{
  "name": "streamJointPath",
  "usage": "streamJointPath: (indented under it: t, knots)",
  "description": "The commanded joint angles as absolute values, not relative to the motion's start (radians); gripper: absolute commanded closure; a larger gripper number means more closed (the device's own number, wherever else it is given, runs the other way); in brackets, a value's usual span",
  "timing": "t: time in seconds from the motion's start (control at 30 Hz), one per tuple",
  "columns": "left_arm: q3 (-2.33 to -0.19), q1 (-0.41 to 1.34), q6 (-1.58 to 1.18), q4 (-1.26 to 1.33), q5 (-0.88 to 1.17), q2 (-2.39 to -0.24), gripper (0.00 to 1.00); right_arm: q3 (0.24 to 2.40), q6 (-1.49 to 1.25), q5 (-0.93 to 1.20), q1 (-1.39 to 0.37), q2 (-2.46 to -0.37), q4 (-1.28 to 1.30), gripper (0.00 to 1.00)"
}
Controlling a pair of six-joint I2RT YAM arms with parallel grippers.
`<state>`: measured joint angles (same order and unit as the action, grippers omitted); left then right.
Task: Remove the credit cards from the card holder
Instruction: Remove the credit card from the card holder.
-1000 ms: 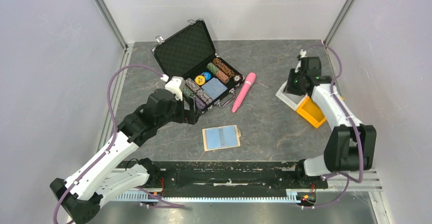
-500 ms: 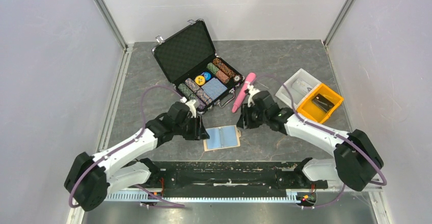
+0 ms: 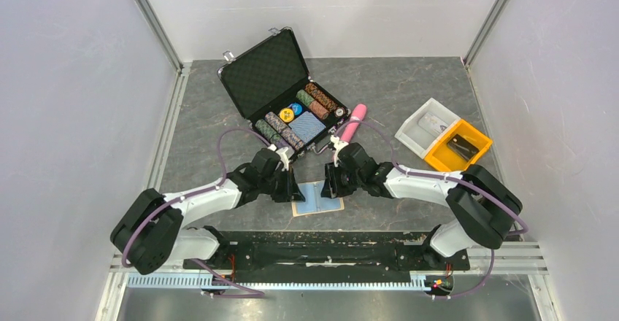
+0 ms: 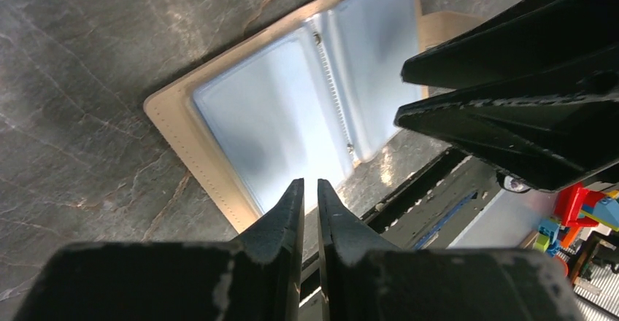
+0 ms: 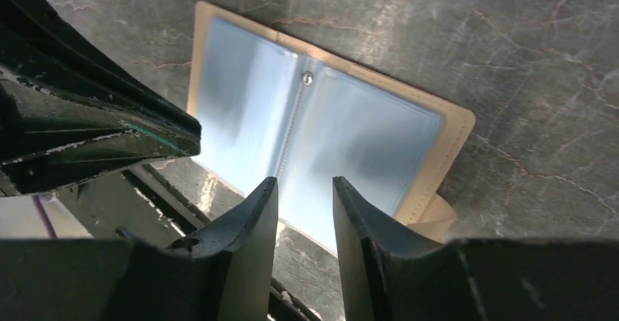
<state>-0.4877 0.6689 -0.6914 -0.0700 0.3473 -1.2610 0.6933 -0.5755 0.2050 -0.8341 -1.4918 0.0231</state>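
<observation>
Left wrist view: the left gripper point(image 4: 310, 184) is almost closed, with only a thin slit and nothing in it, over one edge of the card holder point(image 4: 263, 109). The right gripper point(image 5: 305, 184) stands partly open and empty over the same holder, which lies unfolded on the table point(image 3: 409, 95).

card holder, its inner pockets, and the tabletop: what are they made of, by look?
Card holder: tan leather or faux leather, matte; stitch line along the rim. Inner pockets: clear glossy plastic over light blue, judging by streaky glare and a welded centre seam. Tabletop: grey stone-veined surface, slight sheen; real stone or printed laminate, cannot tell.
</observation>
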Motion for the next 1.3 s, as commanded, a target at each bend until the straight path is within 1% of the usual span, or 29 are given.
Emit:
streamJointPath:
  t: [0.0, 0.1, 0.27, 0.63, 0.87, 1.07, 1.27]
  knots:
    - [-0.461, 0.669, -0.718, -0.006, 0.341, -1.28, 0.82, 0.713, -0.551, 0.136, -0.836, -1.495, 0.041, 0.63]
    - [-0.449, 0.669, -0.716, -0.007, 0.324, -1.294, 0.8, 0.722, -0.528, 0.101, -0.834, -1.492, 0.086, 0.62]
    - [-0.45, 0.669, -0.713, -0.01, 0.33, -1.331, 0.79, 0.716, -0.519, 0.053, -0.836, -1.474, 0.111, 0.61]
    - [-0.444, 0.669, -0.707, -0.031, 0.336, -1.329, 0.78, 0.766, -0.499, 0.006, -0.836, -1.517, 0.18, 0.61]
    - [-0.443, 0.669, -0.703, -0.038, 0.333, -1.325, 0.75, 0.784, -0.501, 0.023, -0.836, -1.529, 0.192, 0.61]
    - [-0.442, 0.669, -0.704, -0.038, 0.333, -1.328, 0.75, 0.759, -0.521, 0.074, -0.836, -1.542, 0.14, 0.61]
    - [-0.441, 0.669, -0.706, -0.035, 0.327, -1.331, 0.75, 0.738, -0.533, 0.118, -0.836, -1.54, 0.101, 0.65]
